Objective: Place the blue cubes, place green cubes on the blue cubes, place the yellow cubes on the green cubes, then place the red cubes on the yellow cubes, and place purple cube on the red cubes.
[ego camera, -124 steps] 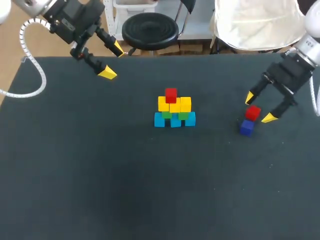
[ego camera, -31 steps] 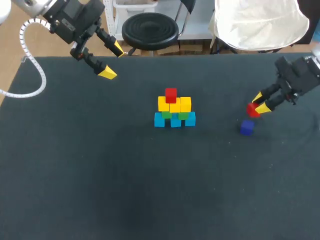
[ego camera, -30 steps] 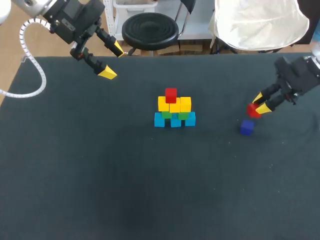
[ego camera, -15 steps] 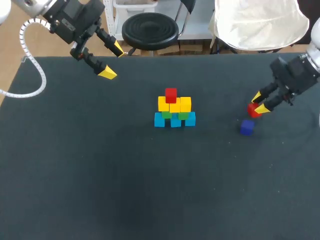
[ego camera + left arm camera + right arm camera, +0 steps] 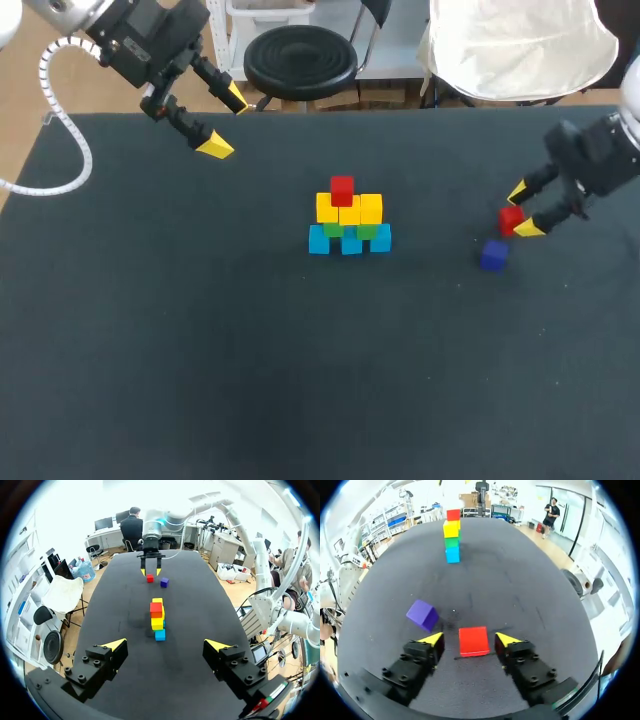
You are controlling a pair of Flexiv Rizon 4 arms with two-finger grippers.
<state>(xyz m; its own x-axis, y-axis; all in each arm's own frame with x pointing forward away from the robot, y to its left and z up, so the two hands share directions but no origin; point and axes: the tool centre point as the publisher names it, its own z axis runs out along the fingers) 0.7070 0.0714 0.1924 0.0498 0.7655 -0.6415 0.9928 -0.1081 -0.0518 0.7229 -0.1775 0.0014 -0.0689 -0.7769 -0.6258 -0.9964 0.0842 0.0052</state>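
left jaws hang released and empty over the far left corner of the surface (image 5: 150, 350). in the middle stands the stack (image 5: 348, 225): three blue, two green, three yellow, and a top red cube (image 5: 342, 189). over to the right, the right jaws have just let go! the second red cube (image 5: 510, 219) sits loose between them, just beside the one purple cube (image 5: 492, 256). looks like a regrasp before stacking.
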